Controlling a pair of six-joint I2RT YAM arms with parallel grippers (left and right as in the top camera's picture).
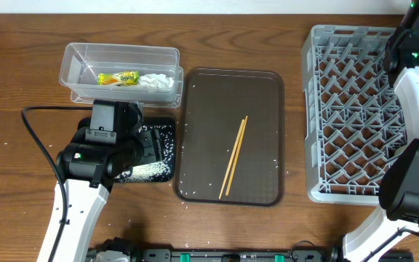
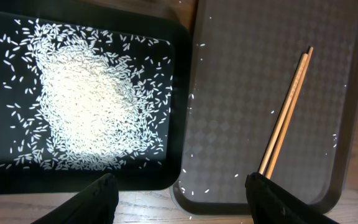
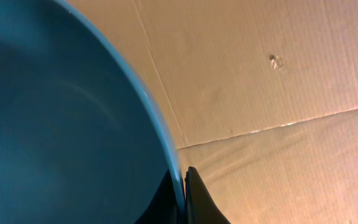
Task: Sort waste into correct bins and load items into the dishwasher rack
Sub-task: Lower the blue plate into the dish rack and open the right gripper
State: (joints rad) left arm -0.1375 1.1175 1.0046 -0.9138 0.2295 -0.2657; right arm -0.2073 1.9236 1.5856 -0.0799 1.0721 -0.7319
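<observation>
My right gripper is shut on the rim of the dark-blue plate, which fills the left of the right wrist view with brown cardboard behind it. The plate is hidden in the overhead view. My left gripper is open and empty, over the near edge between the black tray and the brown serving tray. Loose rice is heaped in the black tray. The chopsticks lie on the brown tray. The clear tub holds the wrapper and tissue.
The grey dishwasher rack stands at the right, with my right arm at its far right corner. A few rice grains are scattered on the brown tray. The bowl and cups are out of view.
</observation>
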